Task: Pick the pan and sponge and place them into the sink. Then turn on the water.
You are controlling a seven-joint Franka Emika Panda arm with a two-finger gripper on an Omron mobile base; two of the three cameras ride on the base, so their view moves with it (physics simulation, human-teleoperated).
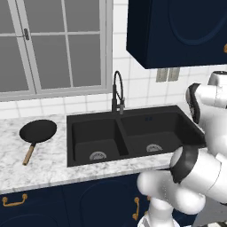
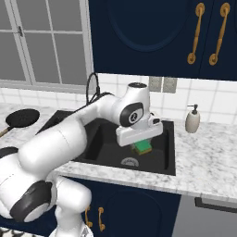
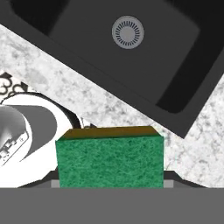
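the sponge point(image 2: 141, 147) hangs clamped in the gripper point(image 2: 140, 144) above the right basin of the sink point(image 2: 169, 150), jaws partway closed on it. the hand view adds its brown backing and the drain point(image 3: 127, 32). the pan point(image 1: 38, 131) lies on the counter point(image 1: 48, 162) left of the sink. the arm reaches forward, hand pointing down.

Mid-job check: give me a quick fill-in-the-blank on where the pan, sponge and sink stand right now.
1. The pan lies on the ____, left of the sink.
2. The hand holds the ____ above the sink.
3. The sponge is coloured ____.
4. The soap bottle stands to the sink's ____.

Missing words: counter; sponge; green; right
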